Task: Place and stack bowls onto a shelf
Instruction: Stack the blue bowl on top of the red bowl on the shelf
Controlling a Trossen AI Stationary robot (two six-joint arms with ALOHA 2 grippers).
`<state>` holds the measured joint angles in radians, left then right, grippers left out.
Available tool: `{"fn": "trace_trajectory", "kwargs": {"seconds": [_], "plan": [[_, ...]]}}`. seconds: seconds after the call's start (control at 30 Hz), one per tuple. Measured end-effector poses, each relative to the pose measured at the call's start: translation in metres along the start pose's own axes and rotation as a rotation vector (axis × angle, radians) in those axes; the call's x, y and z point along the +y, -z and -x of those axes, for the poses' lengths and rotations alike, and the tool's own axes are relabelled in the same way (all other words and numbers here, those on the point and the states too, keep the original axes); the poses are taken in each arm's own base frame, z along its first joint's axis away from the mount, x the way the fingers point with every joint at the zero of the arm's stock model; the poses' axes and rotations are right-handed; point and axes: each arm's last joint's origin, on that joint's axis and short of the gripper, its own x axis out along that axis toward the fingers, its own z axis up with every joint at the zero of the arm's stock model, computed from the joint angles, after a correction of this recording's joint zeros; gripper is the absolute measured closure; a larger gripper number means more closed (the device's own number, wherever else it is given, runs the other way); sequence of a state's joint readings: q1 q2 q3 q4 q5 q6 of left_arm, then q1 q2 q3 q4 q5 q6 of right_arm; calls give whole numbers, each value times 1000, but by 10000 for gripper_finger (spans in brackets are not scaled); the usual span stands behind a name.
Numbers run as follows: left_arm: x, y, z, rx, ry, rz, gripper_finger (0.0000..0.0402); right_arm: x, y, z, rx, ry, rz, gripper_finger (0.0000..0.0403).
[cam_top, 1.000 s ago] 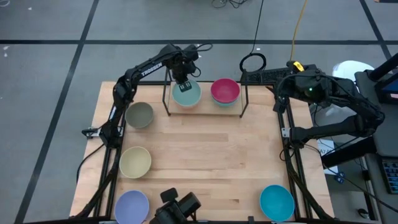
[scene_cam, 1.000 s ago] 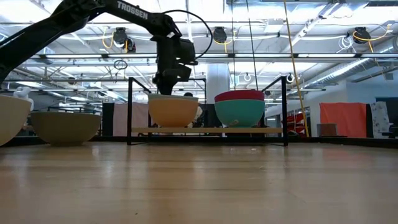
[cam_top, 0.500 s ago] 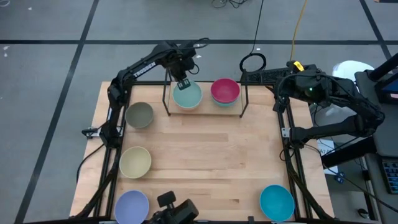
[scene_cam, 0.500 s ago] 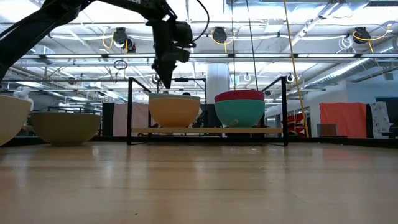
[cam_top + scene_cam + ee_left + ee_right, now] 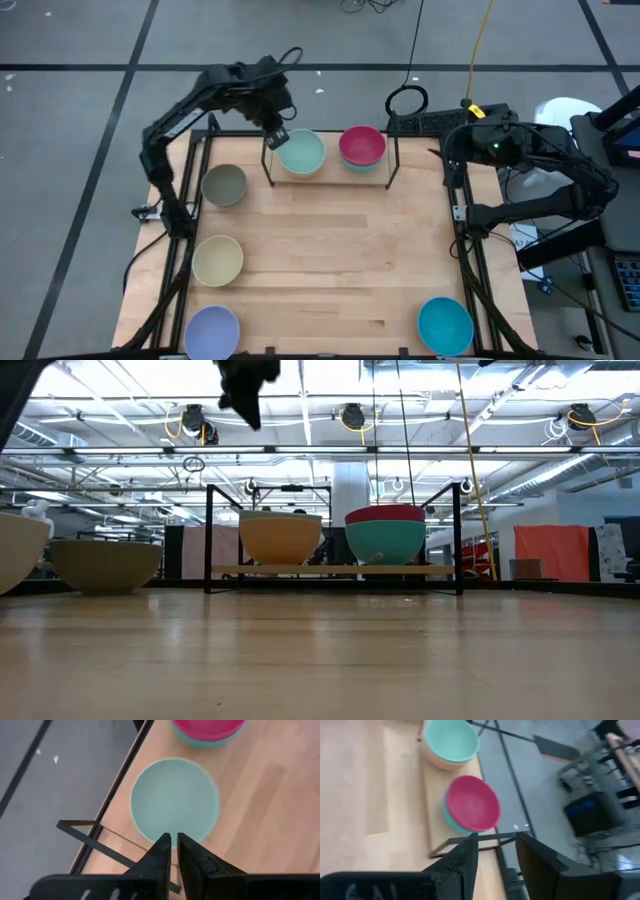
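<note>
A light wooden table (image 5: 340,260) fills the centre and lower part of the overhead view, with dark floor around it. At the table's upper edge, a little left of centre, stands the shelf (image 5: 390,160), a low rack of thin black rods with a pale board.

Two stacks sit on the shelf. On its left half a mint green bowl (image 5: 301,152) rests inside an orange bowl (image 5: 279,538), whose side shows in the level view. On its right half, just beside, a magenta bowl (image 5: 362,146) rests inside a teal bowl (image 5: 385,541).

Four more bowls stand on the table. A grey-olive bowl (image 5: 224,185) is at the left, below and left of the shelf. A pale yellow bowl (image 5: 217,260) lies beneath it in the frame. A lavender bowl (image 5: 212,331) is in the lower left corner. A second teal bowl (image 5: 445,325) is in the lower right corner, well apart from the rest.

The left arm reaches in from the left side of the frame. The left gripper (image 5: 277,137) hangs above the shelf's left end, just beside the mint green bowl's rim. Its fingers (image 5: 161,851) are nearly together with only a slit between them, and they hold nothing.

The right arm is folded at the upper right, off the table's edge. The right gripper (image 5: 496,851) looks toward the shelf, its fingers spread apart and empty.
</note>
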<state>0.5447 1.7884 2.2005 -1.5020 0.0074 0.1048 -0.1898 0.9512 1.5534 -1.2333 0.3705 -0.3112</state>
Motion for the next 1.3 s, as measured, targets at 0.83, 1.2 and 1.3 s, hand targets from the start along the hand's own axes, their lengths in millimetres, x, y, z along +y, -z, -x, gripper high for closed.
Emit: {"fn": "trace_trajectory", "kwargs": {"seconds": [0.83,1.2,1.3], "plan": [[-81,42,50,-13,80,33,364,31,11,-16,270,-538,136,280],[-74,46,22,96,49,-30,364,60,-3,-25,364,-788,-12,280],[-69,46,19,107,42,-45,364,74,-3,-32,447,-854,-53,280]]}}
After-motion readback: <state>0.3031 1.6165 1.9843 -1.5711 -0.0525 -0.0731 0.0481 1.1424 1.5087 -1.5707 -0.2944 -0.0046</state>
